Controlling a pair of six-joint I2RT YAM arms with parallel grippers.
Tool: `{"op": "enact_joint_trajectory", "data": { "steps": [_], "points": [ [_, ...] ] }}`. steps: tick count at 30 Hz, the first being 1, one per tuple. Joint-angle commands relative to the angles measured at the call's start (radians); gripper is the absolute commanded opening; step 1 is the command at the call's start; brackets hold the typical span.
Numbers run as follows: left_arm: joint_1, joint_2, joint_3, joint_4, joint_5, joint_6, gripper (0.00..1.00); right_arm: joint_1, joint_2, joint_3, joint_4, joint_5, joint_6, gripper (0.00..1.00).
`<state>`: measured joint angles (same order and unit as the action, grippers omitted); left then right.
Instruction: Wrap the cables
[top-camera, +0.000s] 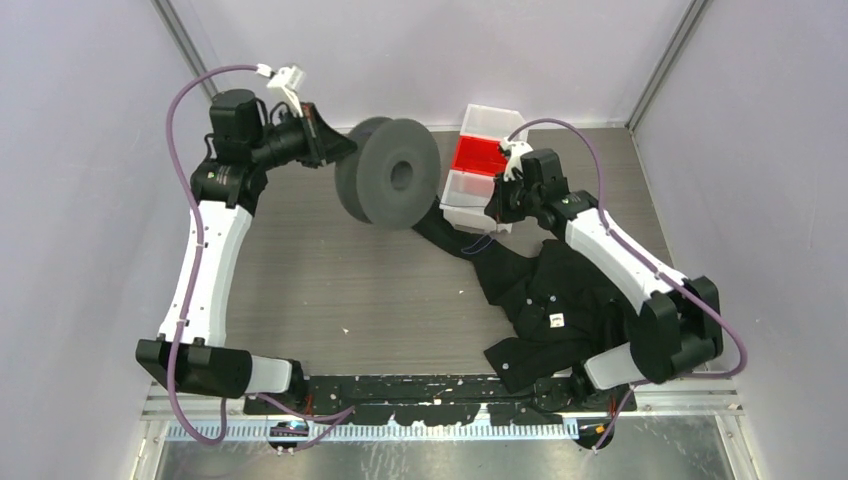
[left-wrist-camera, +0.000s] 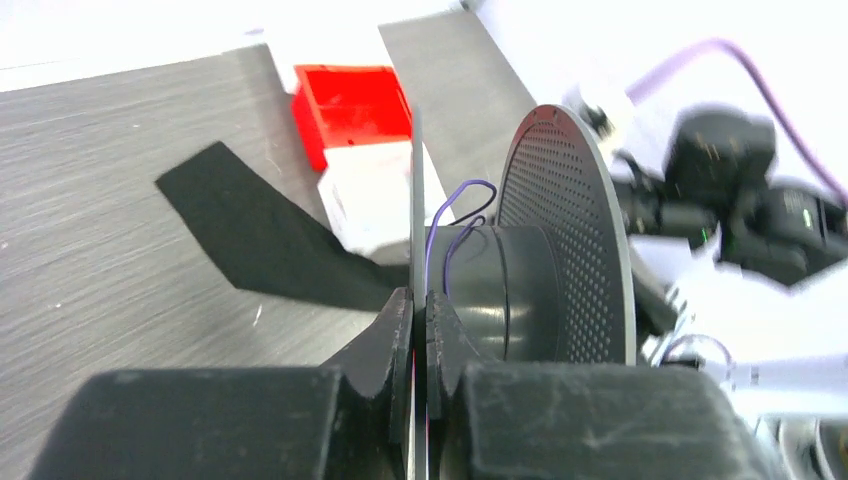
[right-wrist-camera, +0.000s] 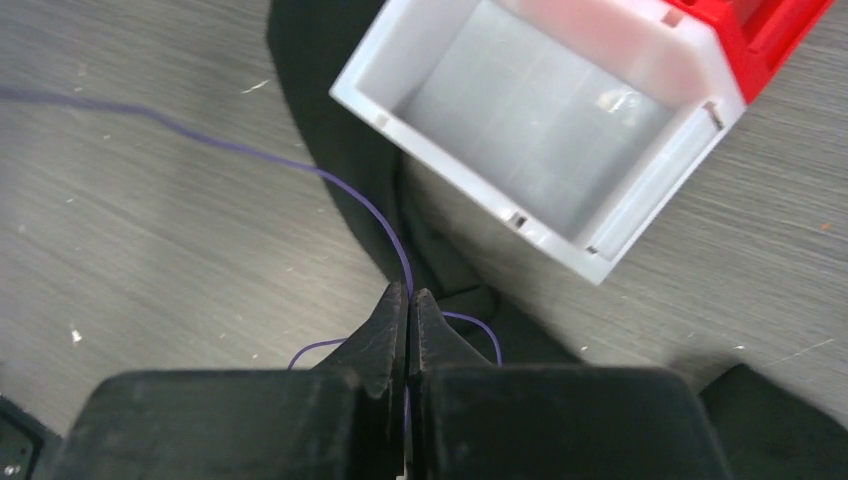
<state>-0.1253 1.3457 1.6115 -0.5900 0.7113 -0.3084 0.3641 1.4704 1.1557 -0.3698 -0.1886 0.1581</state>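
Observation:
The dark grey two-flanged reel (top-camera: 390, 172) is held up in the air above the back of the table. My left gripper (top-camera: 340, 148) is shut on the rim of one flange (left-wrist-camera: 417, 190); the perforated other flange (left-wrist-camera: 570, 240) is to its right. A thin purple-looking wire (left-wrist-camera: 450, 215) loops up from the hub (left-wrist-camera: 520, 290). My right gripper (top-camera: 492, 213) is shut on the same thin wire (right-wrist-camera: 250, 150), which runs from the fingertips across the table to the left in the right wrist view. A short loop of it curls beside the right gripper (right-wrist-camera: 410, 295).
A white bin (right-wrist-camera: 540, 120) and a red bin (top-camera: 478, 153) stand just right of the reel, close to my right gripper. A black garment (top-camera: 550, 300) lies spread under the right arm. Purple hoses run along both arms.

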Motion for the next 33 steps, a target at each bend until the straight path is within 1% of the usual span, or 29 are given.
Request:
{"op": "enact_joint_trajectory", "data": {
  "steps": [1,3,5,7,8,10,14,16,20,23,25,29,33],
  "points": [
    [0.032,-0.024,0.015,0.221,-0.133,-0.214,0.0,0.07,-0.135,-0.056,0.073,-0.007,0.058,0.01],
    [0.032,-0.025,-0.012,0.266,-0.239,-0.273,0.01,0.128,-0.164,-0.077,0.05,0.028,0.063,0.01],
    [0.032,-0.037,-0.065,0.325,-0.382,-0.359,0.01,0.192,-0.188,-0.098,0.036,0.062,0.078,0.01],
    [0.032,-0.058,-0.174,0.454,-0.476,-0.439,0.01,0.249,-0.208,-0.114,0.033,0.077,0.096,0.01],
    [0.03,-0.06,-0.201,0.492,-0.509,-0.47,0.01,0.273,-0.214,-0.114,0.029,0.079,0.104,0.0],
    [0.02,-0.048,-0.214,0.505,-0.566,-0.483,0.01,0.316,-0.222,-0.1,0.016,0.084,0.116,0.01],
    [-0.025,-0.022,-0.207,0.471,-0.696,-0.407,0.0,0.407,-0.223,-0.008,-0.062,0.106,0.095,0.0],
    [-0.056,-0.014,-0.197,0.444,-0.799,-0.351,0.01,0.444,-0.218,0.056,-0.109,0.098,0.078,0.01],
    [-0.121,0.006,-0.179,0.393,-0.953,-0.263,0.01,0.503,-0.195,0.198,-0.19,0.047,0.052,0.01],
    [-0.188,0.021,-0.18,0.372,-1.105,-0.192,0.01,0.525,-0.165,0.319,-0.238,-0.007,0.04,0.0],
    [-0.224,0.034,-0.18,0.37,-1.176,-0.137,0.01,0.531,-0.152,0.379,-0.248,-0.035,0.032,0.01],
    [-0.258,0.07,-0.175,0.357,-1.208,-0.048,0.01,0.532,-0.143,0.474,-0.237,-0.056,0.005,0.0],
    [-0.271,0.091,-0.181,0.347,-1.181,0.005,0.0,0.531,-0.139,0.536,-0.189,-0.056,-0.032,0.0]
  ]
}}
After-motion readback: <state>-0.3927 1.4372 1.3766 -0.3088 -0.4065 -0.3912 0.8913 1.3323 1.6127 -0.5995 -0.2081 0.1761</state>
